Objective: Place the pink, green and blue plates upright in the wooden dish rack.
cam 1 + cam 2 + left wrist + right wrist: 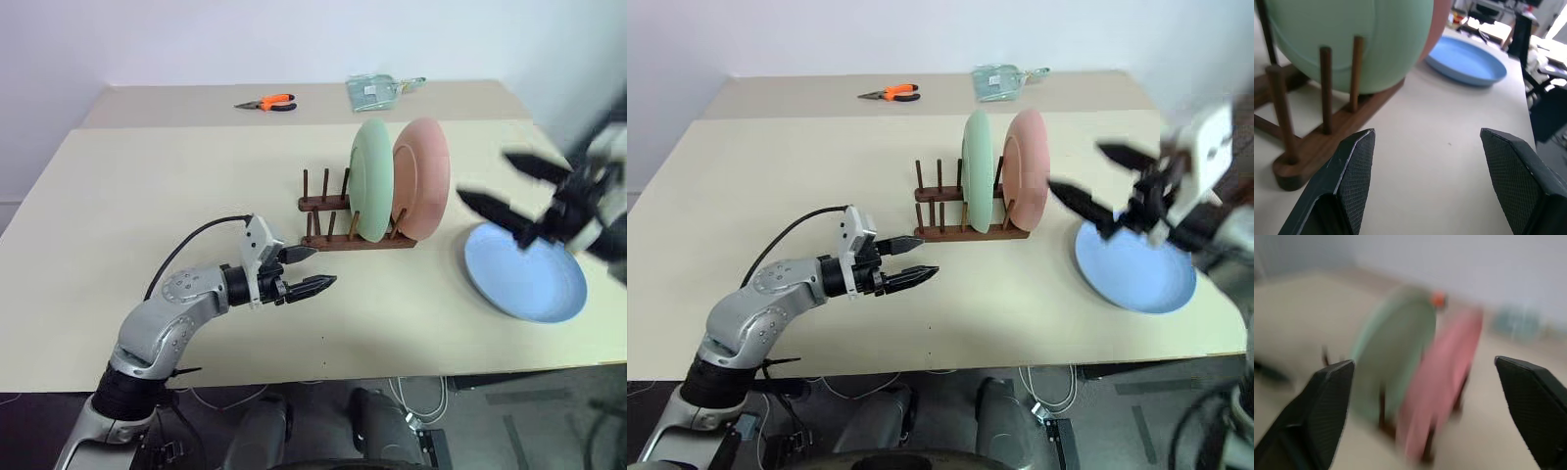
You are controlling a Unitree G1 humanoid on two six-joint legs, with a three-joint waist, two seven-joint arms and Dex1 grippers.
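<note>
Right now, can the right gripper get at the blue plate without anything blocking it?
Probably yes. The right gripper is open, well higher than the blue plate, which lies flat on the table beside the wooden dish rack, apart from it, with nothing between gripper and plate.

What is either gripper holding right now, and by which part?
Nothing. The left gripper and the right gripper are both open and empty.

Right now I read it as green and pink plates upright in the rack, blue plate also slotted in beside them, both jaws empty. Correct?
Not quite. The blue plate is not in the rack; the left eye view shows it lying flat on the table to the right of it. The rest holds: green plate and pink plate stand upright in the rack, and both sets of jaws are empty.
</note>
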